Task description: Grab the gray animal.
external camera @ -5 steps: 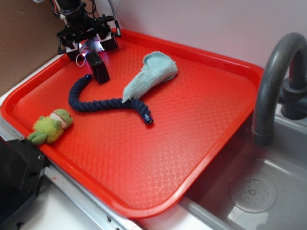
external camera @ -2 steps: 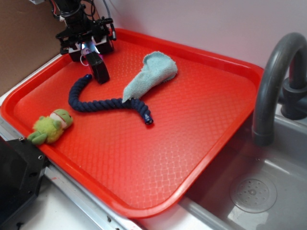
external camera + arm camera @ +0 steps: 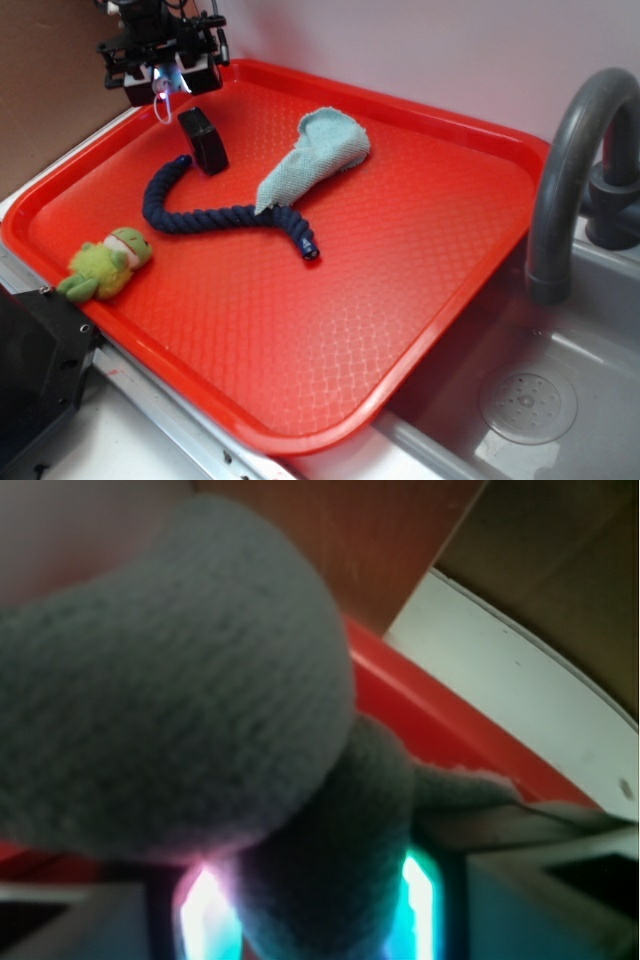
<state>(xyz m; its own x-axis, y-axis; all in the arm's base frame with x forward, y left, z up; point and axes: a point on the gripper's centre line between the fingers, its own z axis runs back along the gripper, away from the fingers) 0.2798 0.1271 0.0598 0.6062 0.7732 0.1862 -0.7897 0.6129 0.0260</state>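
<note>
The hand [image 3: 163,72] hangs above the far left corner of the red tray [image 3: 420,290], closed on the gray animal [image 3: 180,700], whose white string loop [image 3: 160,108] dangles below. In the wrist view gray plush fills the frame between the fingers. A black box [image 3: 204,140] stands just below, beside a blue rope [image 3: 215,215].

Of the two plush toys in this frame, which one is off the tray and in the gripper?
The gray animal: it is clamped in the gripper above the tray's far corner. The green-yellow frog lies untouched on the tray's near edge.
</note>
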